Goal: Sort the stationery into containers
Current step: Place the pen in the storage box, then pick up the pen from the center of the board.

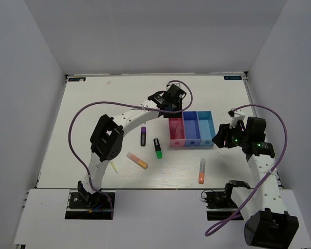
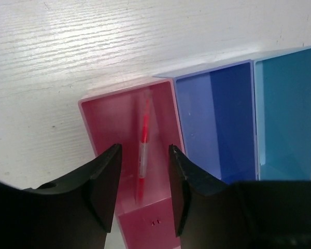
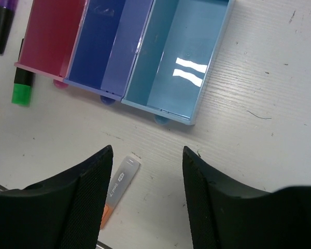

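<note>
Three joined bins stand mid-table: pink [image 1: 177,132], dark blue [image 1: 191,129], light blue [image 1: 206,128]. My left gripper [image 2: 145,155] is open and empty above the pink bin [image 2: 101,129]. A thin pink pen [image 2: 143,150] lies inside that bin. My right gripper [image 3: 147,155] is open and empty, just right of the light blue bin [image 3: 166,57]. A grey-orange marker [image 3: 119,187] lies by its left finger. On the table lie a purple-capped marker [image 1: 143,136], a green-capped marker [image 1: 157,148], an orange-pink marker [image 1: 137,160] and a thin yellow pen [image 1: 115,167].
White walls enclose the table on three sides. The left arm [image 1: 106,137] arches over the table's left half, with a purple cable looped above it. The right arm's base [image 1: 215,199] and cable stand at the near right.
</note>
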You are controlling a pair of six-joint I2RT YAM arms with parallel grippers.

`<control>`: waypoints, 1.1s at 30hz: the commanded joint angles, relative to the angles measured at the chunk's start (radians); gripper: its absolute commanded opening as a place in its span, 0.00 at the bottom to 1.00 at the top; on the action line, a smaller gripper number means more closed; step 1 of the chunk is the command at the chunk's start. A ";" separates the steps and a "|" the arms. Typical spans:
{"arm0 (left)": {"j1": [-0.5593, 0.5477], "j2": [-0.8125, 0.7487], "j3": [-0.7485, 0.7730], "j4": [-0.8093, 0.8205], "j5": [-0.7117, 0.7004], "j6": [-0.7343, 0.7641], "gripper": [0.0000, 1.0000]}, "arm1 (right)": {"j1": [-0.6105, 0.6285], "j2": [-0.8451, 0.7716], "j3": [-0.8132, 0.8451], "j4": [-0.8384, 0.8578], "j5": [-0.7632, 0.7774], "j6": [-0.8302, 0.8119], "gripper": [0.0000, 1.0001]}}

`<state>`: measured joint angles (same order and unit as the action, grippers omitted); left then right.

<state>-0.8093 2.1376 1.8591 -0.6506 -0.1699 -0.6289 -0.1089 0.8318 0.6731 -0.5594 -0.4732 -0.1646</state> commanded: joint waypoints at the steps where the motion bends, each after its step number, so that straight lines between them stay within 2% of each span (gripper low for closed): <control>1: -0.016 -0.091 0.008 0.002 -0.014 0.014 0.52 | 0.000 -0.007 0.023 0.006 -0.002 -0.009 0.60; 2: -0.024 -0.100 0.006 -0.004 -0.019 0.017 0.48 | -0.002 -0.007 0.025 0.000 -0.002 -0.007 0.58; 3: -0.036 -0.148 0.002 -0.032 -0.038 0.037 0.24 | 0.000 -0.007 0.023 0.000 -0.004 -0.007 0.44; 4: -0.044 -0.168 -0.004 -0.050 -0.080 0.040 0.12 | -0.002 -0.007 0.023 0.000 -0.005 -0.010 0.31; 5: -0.048 -0.230 -0.079 -0.076 -0.101 0.041 0.04 | -0.002 -0.008 0.022 0.000 -0.008 -0.009 0.16; 6: -0.060 -0.267 -0.127 -0.084 -0.124 0.038 0.00 | -0.003 -0.007 0.023 -0.004 -0.007 -0.010 0.00; 7: -0.064 -0.406 -0.185 -0.084 -0.194 0.031 0.02 | -0.003 -0.003 0.025 -0.004 -0.011 -0.013 0.00; 8: -0.056 -0.456 -0.378 -0.093 -0.218 -0.001 0.12 | 0.000 0.001 0.028 -0.014 -0.012 -0.018 0.00; 9: -0.045 -0.511 -0.449 -0.099 -0.265 -0.024 0.27 | 0.000 0.000 0.026 -0.017 -0.016 -0.021 0.44; 10: -0.036 -0.660 -0.651 -0.134 -0.292 -0.078 0.43 | 0.002 0.010 0.034 -0.034 -0.042 -0.032 0.69; 11: 0.017 -0.712 -0.722 -0.135 -0.296 -0.128 0.50 | 0.002 0.016 0.040 -0.042 -0.051 -0.053 0.79; 12: 0.042 -0.764 -0.782 -0.139 -0.296 -0.167 0.59 | 0.002 0.023 0.043 -0.048 -0.061 -0.062 0.82; 13: 0.094 -0.889 -0.957 -0.142 -0.283 -0.192 0.59 | 0.003 0.026 0.049 -0.062 -0.068 -0.059 0.74; 14: 0.158 -0.924 -1.007 -0.139 -0.251 -0.199 0.59 | 0.003 0.026 0.049 -0.059 -0.070 -0.055 0.61; 15: 0.191 -0.974 -1.082 -0.149 -0.232 -0.210 0.59 | 0.002 0.023 0.048 -0.053 -0.068 -0.053 0.46; 16: 0.258 -1.008 -1.110 -0.141 -0.211 -0.213 0.55 | 0.003 0.023 0.040 -0.051 -0.068 -0.052 0.26; 17: 0.283 -1.018 -1.170 -0.135 -0.169 -0.207 0.53 | 0.002 0.018 0.040 -0.042 -0.067 -0.047 0.23; 18: 0.344 -1.027 -1.184 -0.139 -0.166 -0.206 0.52 | 0.003 0.018 0.037 -0.040 -0.067 -0.049 0.23; 24: 0.441 -0.924 -1.198 -0.107 -0.116 -0.167 0.52 | -0.002 0.026 0.031 -0.037 -0.050 -0.041 0.23; 31: 0.498 -0.826 -1.242 0.003 -0.046 -0.158 0.52 | -0.002 0.024 0.034 -0.034 -0.042 -0.033 0.24; 33: 0.506 -0.805 -1.249 0.029 -0.026 -0.158 0.46 | -0.002 0.027 0.031 -0.031 -0.044 -0.032 0.24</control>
<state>-0.3195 1.3121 0.6342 -0.6933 -0.2485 -0.7918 -0.1089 0.8574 0.6788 -0.6037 -0.5190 -0.2012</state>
